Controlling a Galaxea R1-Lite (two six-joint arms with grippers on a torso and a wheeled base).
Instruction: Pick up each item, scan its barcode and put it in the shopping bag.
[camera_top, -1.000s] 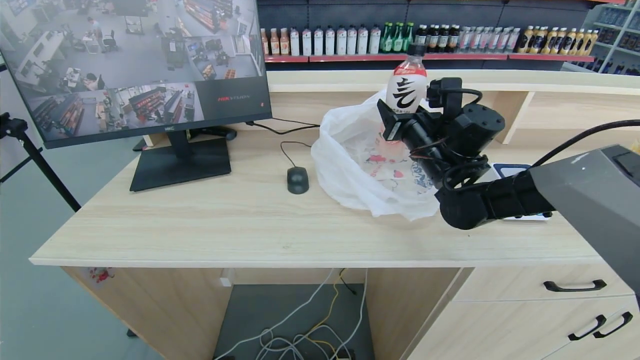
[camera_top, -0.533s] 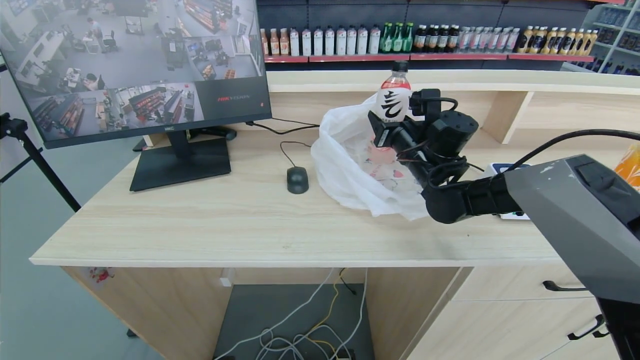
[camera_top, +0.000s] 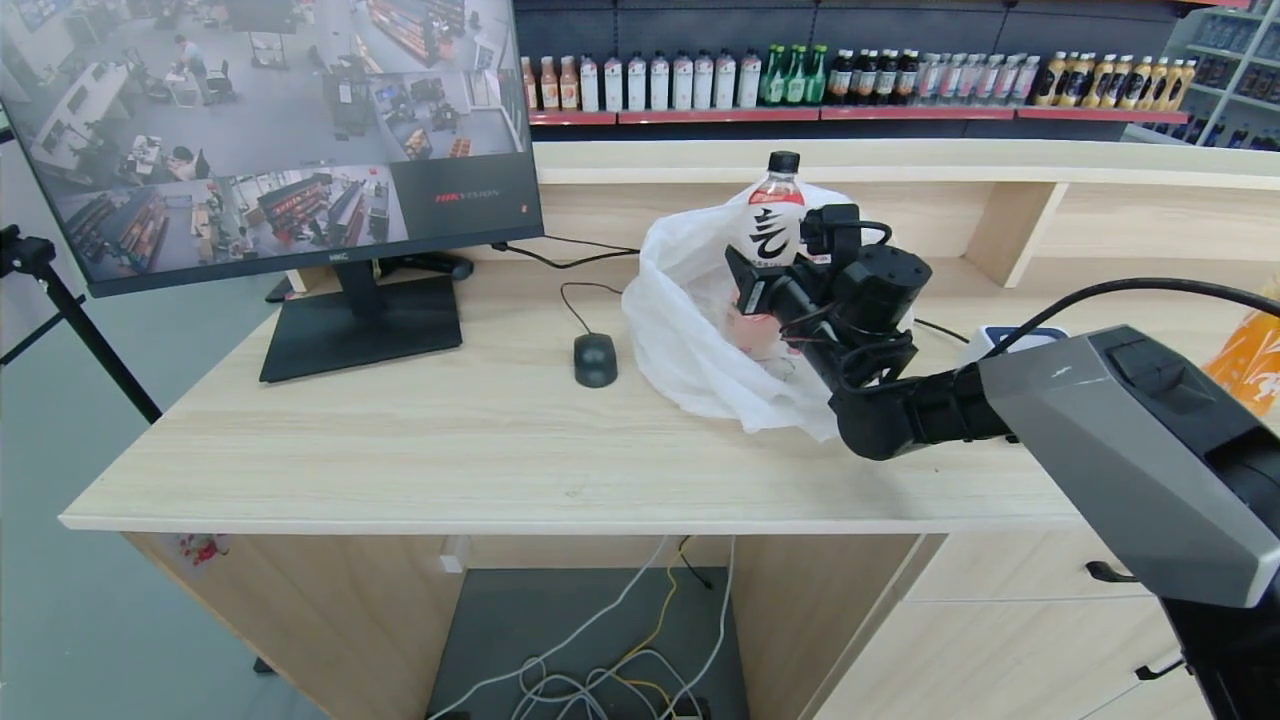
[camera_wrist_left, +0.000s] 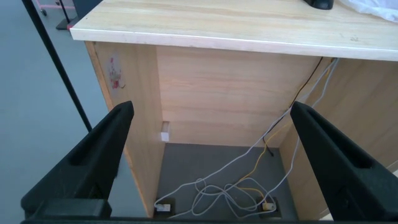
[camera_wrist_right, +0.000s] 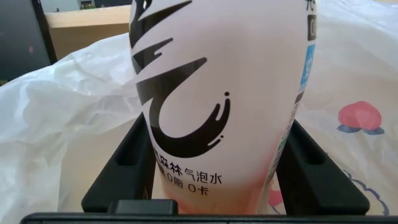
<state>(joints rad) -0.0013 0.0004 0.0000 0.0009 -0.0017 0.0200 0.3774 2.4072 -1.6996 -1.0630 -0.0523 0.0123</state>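
**Bottle at the mouth of the bag: the soft plastic is the danger**

From where I stand, the right end effector (camera_top: 762, 285) is closed around the lower half of the bottle (camera_top: 770, 225). In the right wrist view, 1 dark finger presses on each side of the white label. The bottle is upright at the opening of the shopping bag (camera_top: 690, 330), and its black cap stands above the bag's back edge. I cannot tell if its bottom already rests on something.

I think the main risk is the bag itself. It is thin and lies slumped on the counter (camera_top: 500, 440), with nothing holding its mouth open. If the bottle goes down against a folded edge, it may push the plastic under it and not go inside. If it is let go while high, this tall round bottle could fall over, roll, and pull the bag toward the mouse (camera_top: 596, 360). When the fingers draw back, they may also catch the plastic and drag the bag along.

The left end effector (camera_wrist_left: 211, 162) gives no help. It hangs low before the counter's open underside, with its fingers spread wide and nothing between them.

My count:
- 1 bottle in the grip
- 1 shopping bag
- 2 end effectors
- 1 orange bottle (camera_top: 1245, 355) waiting at the right edge
- 1 mouse
- 1 monitor (camera_top: 270, 130)
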